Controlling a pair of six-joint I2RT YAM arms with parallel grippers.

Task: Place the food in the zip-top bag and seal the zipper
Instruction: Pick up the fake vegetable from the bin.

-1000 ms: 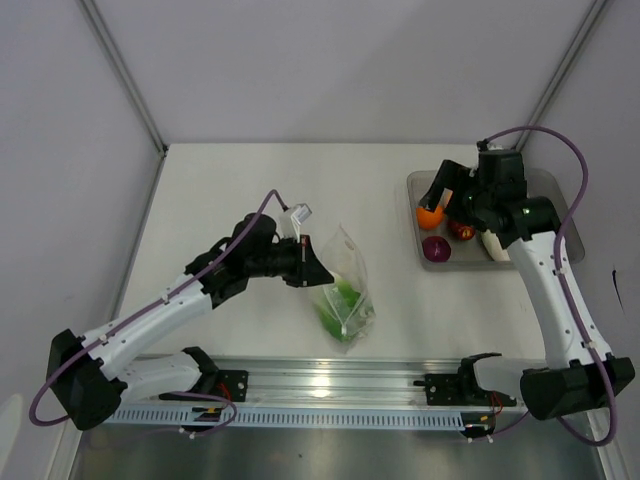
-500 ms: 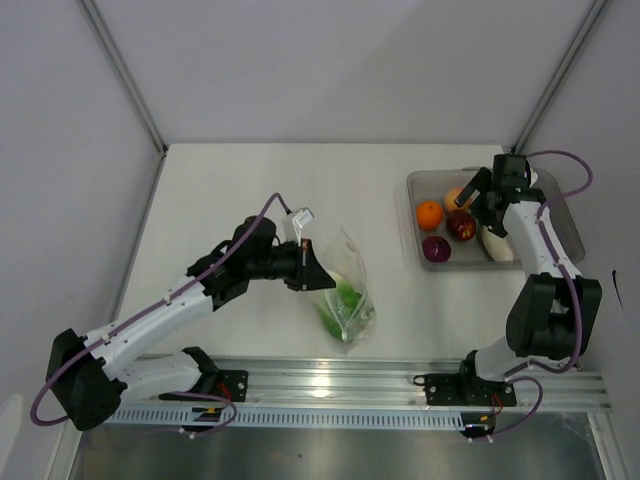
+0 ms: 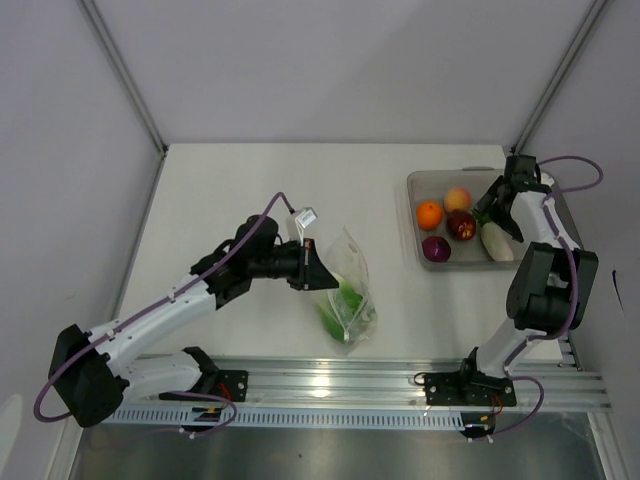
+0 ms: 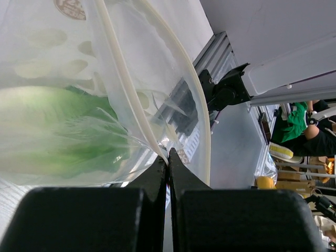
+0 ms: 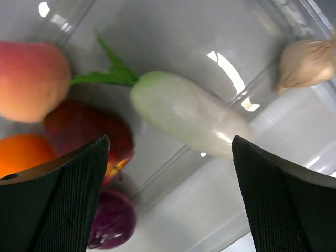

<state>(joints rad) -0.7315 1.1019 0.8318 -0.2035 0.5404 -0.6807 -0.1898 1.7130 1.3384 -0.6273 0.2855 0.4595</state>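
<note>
top and wrist views, bagging under way. we see the left end effector (image 3: 310, 266) clamped shut on one lip of the zip-top bag (image 3: 347, 285), holding it at the near middle of the desk (image 3: 230, 190). in its wrist view the two strips of the zipper (image 4: 122, 79) run apart from each other, so the mouth stands open. the cabbage (image 4: 58, 126) lies inside the bag. compared with a second ago, this arm and the bag have barely shifted.

the change is on the right. the right end effector (image 5: 168, 144) has left its place over the orange (image 3: 429, 214) at the tray's left side. it now hangs over the right side of the tray (image 3: 412, 185), jaws spread wide with nothing between them, framing the radish (image 5: 184, 113). the orange sits where it was, so we judge that no piece was taken in that interval. the peach (image 3: 458, 198), the dark red fruit (image 3: 461, 226), the purple fruit (image 3: 435, 249) and the beige piece (image 5: 307, 63) also remain in the tray, well apart from the bag.

we read the move as a retargeting toward the radish. one item is bagged and six are left, and the zipper cannot be pressed shut until they are carried over.
</note>
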